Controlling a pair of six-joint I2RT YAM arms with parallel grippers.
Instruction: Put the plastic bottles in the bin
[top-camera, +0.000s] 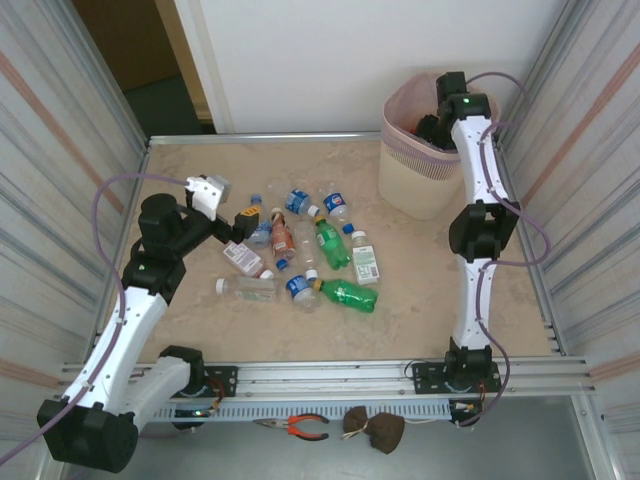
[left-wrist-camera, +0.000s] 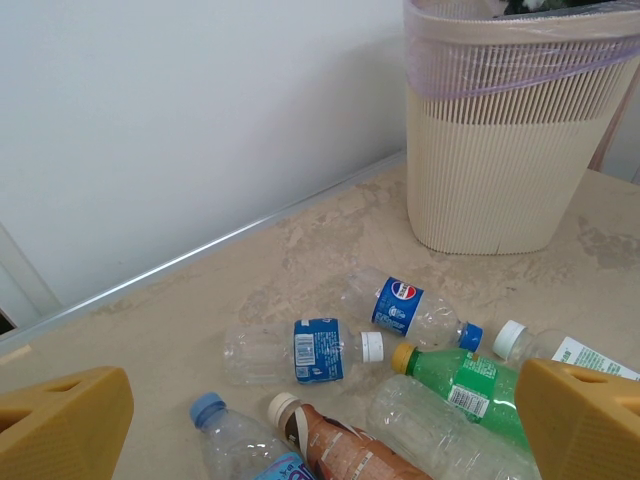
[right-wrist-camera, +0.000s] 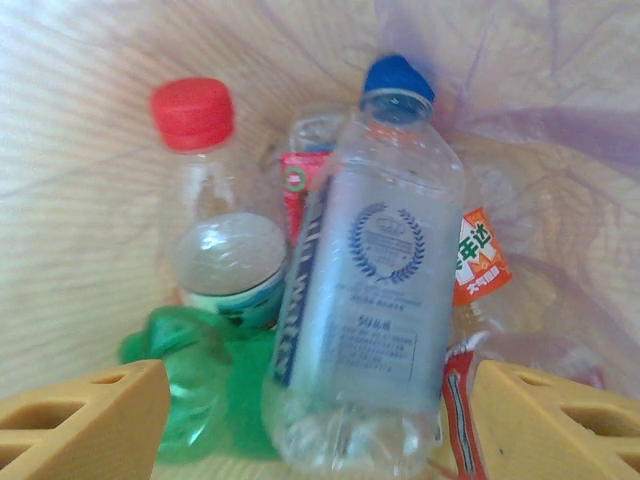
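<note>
Several plastic bottles lie in a heap mid-table, among them a green one (top-camera: 350, 294) and an orange-brown one (top-camera: 282, 236). My left gripper (top-camera: 248, 216) hovers at the heap's left edge, open and empty (left-wrist-camera: 320, 440). Below its fingers (left-wrist-camera: 60, 425) lie a brown bottle (left-wrist-camera: 340, 450), a blue-labelled clear bottle (left-wrist-camera: 300, 352) and a green bottle (left-wrist-camera: 465, 380). The pale bin (top-camera: 420, 165) stands at the back right. My right gripper (top-camera: 432, 126) is inside its mouth, open (right-wrist-camera: 320, 430). A blurred, blue-capped clear bottle (right-wrist-camera: 370, 270) sits between the fingers (right-wrist-camera: 80, 420), touching neither, above other bottles.
The bin has a purple liner (left-wrist-camera: 520, 60). A red-capped bottle (right-wrist-camera: 215, 210) and crushed green plastic (right-wrist-camera: 190, 390) lie inside it. Striped curtains close both sides of the table. Pliers (top-camera: 300, 427) and a brown object (top-camera: 375, 428) rest on the ledge below the front rail.
</note>
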